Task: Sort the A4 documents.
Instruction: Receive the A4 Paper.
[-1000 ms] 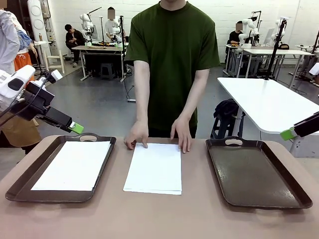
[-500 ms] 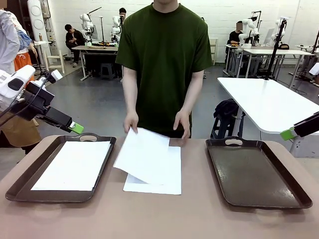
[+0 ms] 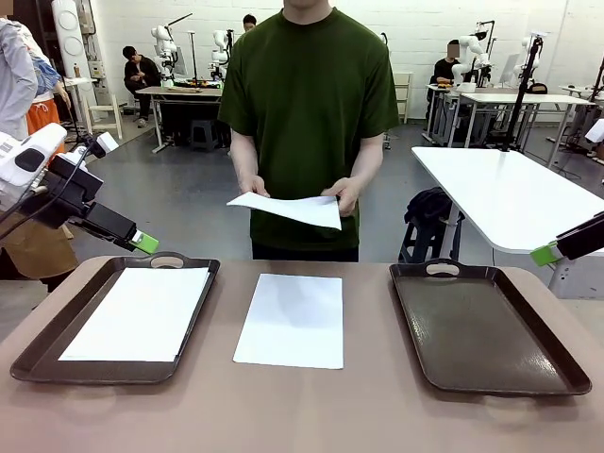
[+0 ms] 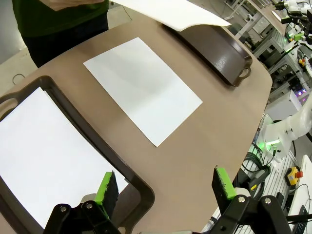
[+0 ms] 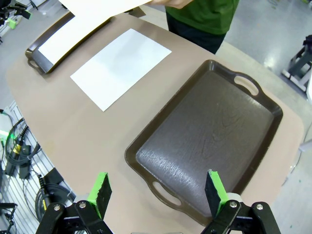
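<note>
Person holds one thin white paper sheet [image 3: 297, 209] mid-frame, seemingly up for sorting.
Left pincer [image 4: 165, 185] and right pincer [image 5: 157, 187] both released, empty; next move likely: pinch that sheet's edge.

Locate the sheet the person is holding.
Front view, centre: the held sheet is in the person's hands, raised above and beyond the flat sheet between the left tray and right tray.

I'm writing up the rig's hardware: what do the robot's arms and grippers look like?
The left arm is white, with a thin black cable along it. The left gripper and right gripper are black, each ending in two bright green pads.
</note>
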### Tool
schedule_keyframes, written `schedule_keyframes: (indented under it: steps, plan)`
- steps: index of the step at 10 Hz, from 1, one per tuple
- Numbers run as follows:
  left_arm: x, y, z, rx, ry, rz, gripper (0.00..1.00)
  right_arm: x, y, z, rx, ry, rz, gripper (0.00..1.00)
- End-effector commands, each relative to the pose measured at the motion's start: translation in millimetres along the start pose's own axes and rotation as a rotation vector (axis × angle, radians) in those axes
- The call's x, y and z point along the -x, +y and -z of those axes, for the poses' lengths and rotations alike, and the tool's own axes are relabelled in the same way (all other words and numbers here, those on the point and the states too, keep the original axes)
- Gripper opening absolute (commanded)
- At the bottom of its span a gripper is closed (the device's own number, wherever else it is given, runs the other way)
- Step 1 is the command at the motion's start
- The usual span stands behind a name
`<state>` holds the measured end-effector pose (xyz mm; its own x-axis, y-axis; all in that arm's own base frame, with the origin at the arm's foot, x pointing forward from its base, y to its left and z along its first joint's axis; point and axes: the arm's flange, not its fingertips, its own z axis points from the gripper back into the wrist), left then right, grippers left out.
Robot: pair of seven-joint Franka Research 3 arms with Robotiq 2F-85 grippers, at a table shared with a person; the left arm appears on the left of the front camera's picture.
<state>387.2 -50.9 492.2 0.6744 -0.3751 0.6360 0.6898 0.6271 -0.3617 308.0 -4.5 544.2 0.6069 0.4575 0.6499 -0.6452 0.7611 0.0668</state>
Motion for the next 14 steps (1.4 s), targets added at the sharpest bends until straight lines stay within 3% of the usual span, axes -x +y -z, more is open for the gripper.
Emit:
schedule_keyframes:
  steps: [1,14]
  plan:
    - [0.3,0.4,-0.9,0.001,-0.004,0.009,1.00,0.0,-0.3,1.9,-0.019,-0.007,0.000,1.00]
    - [0.3,0.4,-0.9,0.001,-0.004,0.009,1.00,0.0,-0.3,1.9,-0.019,-0.007,0.000,1.00]
